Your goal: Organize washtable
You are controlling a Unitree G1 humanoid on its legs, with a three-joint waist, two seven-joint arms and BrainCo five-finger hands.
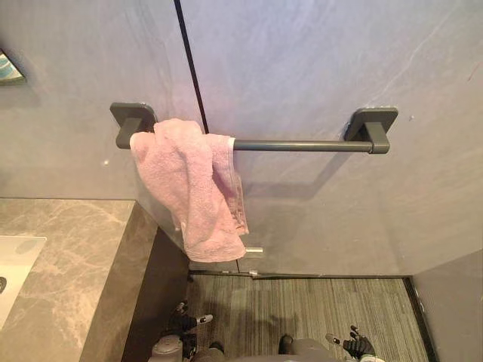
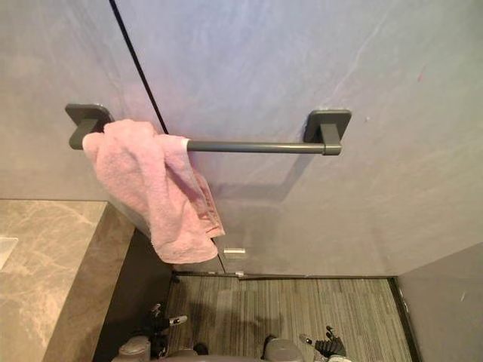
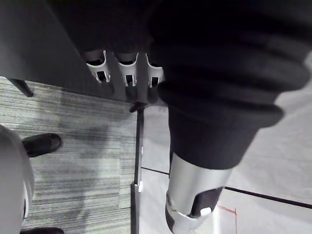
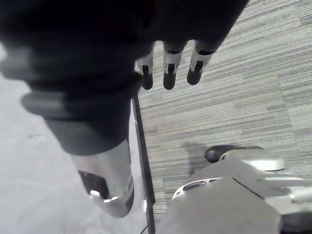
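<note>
A pink towel (image 1: 189, 181) hangs over the left end of the dark bar (image 1: 302, 145) on the grey wall (image 1: 324, 68). It is bunched rather than spread flat, with one end drooping well below the bar. The left hand (image 3: 126, 73) and the right hand (image 4: 168, 68) both hang low above the striped floor (image 1: 317, 309), fingers loose and apart, holding nothing. The visible part of the marble tabletop (image 1: 68, 256) beside the white sink (image 1: 15, 264) is bare. The work on the towel is still to come. The rest of the tabletop lies outside the views, and the task is not nearly finished.
</note>
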